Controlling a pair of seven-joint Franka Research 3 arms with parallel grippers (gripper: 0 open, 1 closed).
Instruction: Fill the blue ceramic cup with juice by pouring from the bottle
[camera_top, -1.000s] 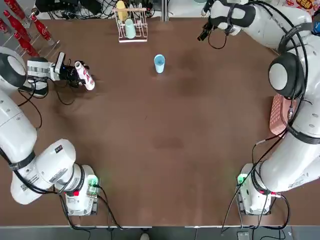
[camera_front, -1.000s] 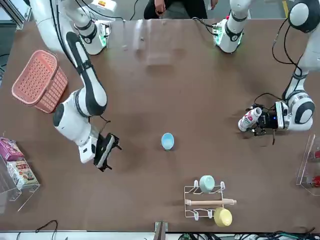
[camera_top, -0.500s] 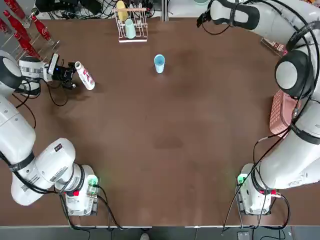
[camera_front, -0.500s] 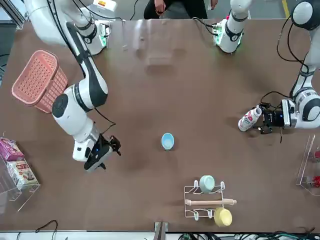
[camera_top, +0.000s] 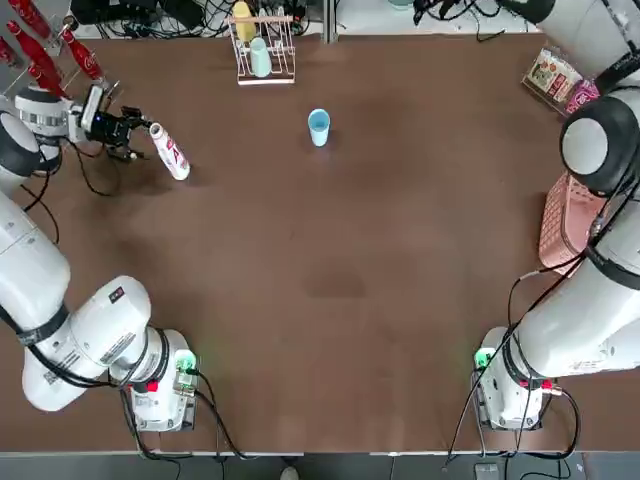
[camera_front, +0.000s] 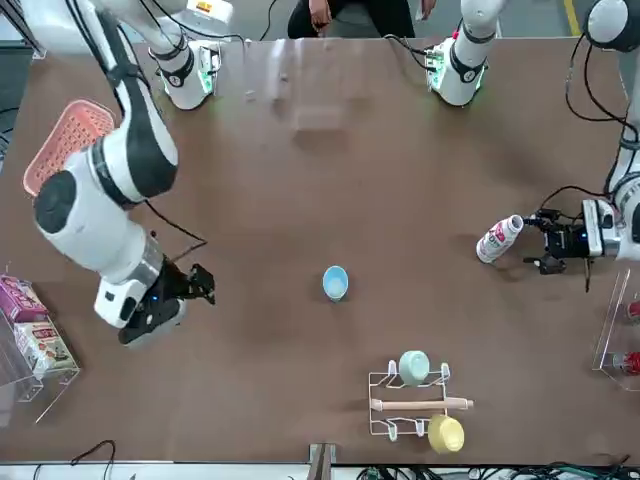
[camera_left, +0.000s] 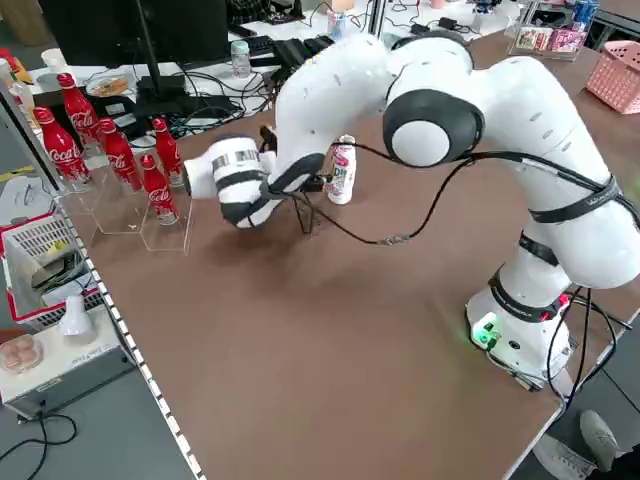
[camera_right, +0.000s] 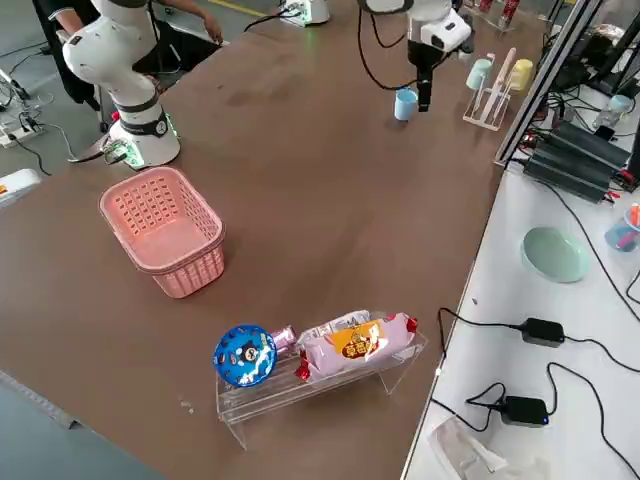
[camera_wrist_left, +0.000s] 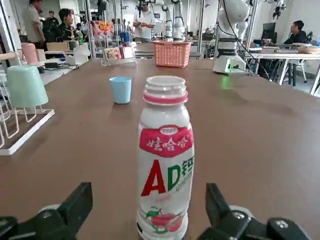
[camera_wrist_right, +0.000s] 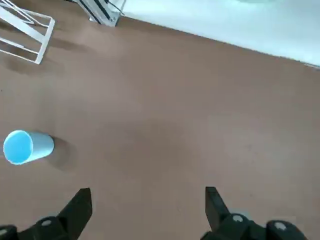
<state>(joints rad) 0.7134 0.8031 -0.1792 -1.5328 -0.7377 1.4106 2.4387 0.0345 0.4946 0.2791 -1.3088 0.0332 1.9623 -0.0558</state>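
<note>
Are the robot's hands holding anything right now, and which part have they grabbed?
No, nothing is held. The left gripper is open, near the bottle, and the right gripper is open over the table.

Light-blue cup (camera_top: 319, 127), pink basket (camera_top: 567, 225)

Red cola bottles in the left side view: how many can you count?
6. All stand upright at the table's upper-left corner, grouped around the clear stand, the frontmost bottle nearest its front edge. More may be hidden.
</note>
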